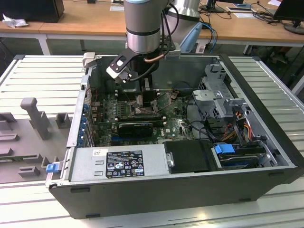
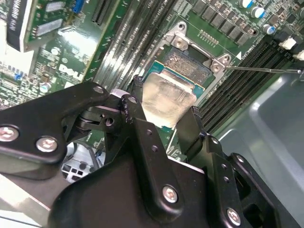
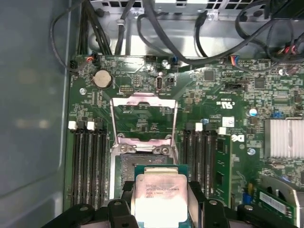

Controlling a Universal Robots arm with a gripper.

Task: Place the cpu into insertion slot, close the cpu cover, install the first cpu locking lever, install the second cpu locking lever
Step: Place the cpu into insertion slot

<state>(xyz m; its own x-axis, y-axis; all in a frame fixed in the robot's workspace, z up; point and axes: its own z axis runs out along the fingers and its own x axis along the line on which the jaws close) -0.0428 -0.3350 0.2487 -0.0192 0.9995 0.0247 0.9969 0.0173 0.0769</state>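
Where the arm [image 1: 142, 23] reaches down into the open computer case [image 1: 266, 156], it ends low over the green circuit board [image 1: 107, 111], close to the case's back wall in the exterior view. In the second wrist view the claw [image 2: 164, 116] pinches the chip [image 2: 166, 97] by two opposite edges, a black finger [image 2: 190, 130] on each side and the silvery face turned up. The chip sits over the near part of the socket [image 2: 187, 64], whose dark centre shows just beyond it. I can't tell whether the chip touches the socket or is held a little above it. In the first wrist view the cover [image 3: 142, 99] stands flipped open on the far side of the socket, with green board showing through its window. Rows of long black memory slots [image 3: 88, 161] flank the socket on both sides. In the second wrist view a thin metal rod [image 2: 261, 70] runs out from one corner of the socket's silver rim.
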